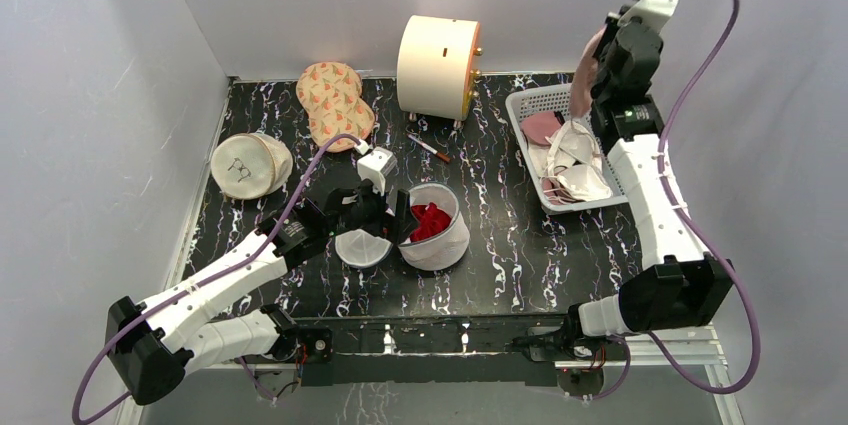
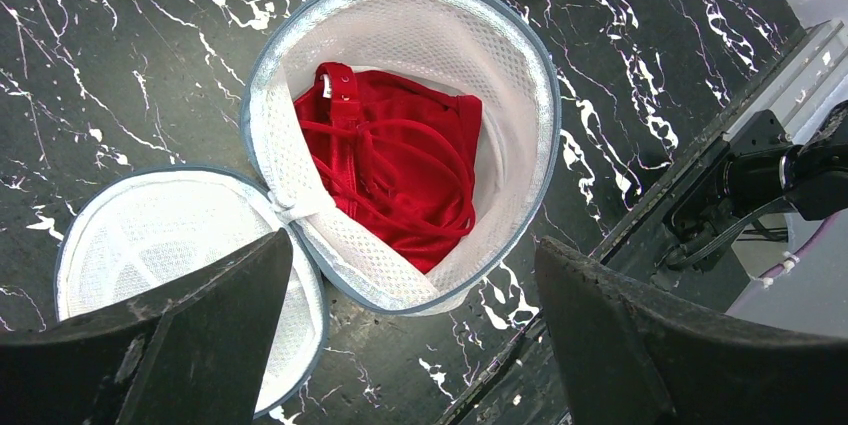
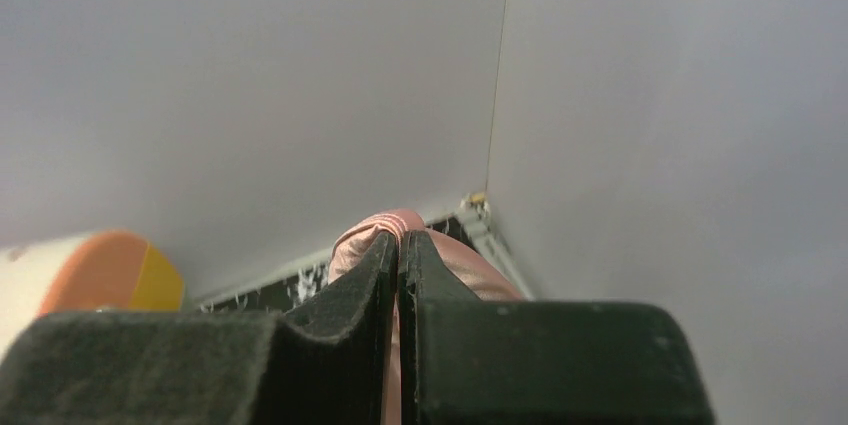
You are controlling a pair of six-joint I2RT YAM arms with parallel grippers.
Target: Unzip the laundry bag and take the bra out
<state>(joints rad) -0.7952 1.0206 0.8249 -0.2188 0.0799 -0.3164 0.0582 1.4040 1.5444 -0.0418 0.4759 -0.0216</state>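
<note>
Above the basket (image 1: 527, 153), the right gripper (image 3: 399, 245) pinches the pink bra (image 1: 585, 73); the left gripper (image 2: 412, 245) hangs open over the unzipped laundry bag (image 2: 400, 35).

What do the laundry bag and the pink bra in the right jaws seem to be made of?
The laundry bag: white netting, probably synthetic, matte; tiny holes show. The bra: pink satin-like cloth, smooth with a soft sheen; fibre unclear.

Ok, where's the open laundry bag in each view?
Top external: laundry bag mid-picture, lid open to its left.
Left wrist: laundry bag fills upper centre, red garment inside.
Right wrist: not in it.
Shared landmark: black marbled table, in all three views.
</note>
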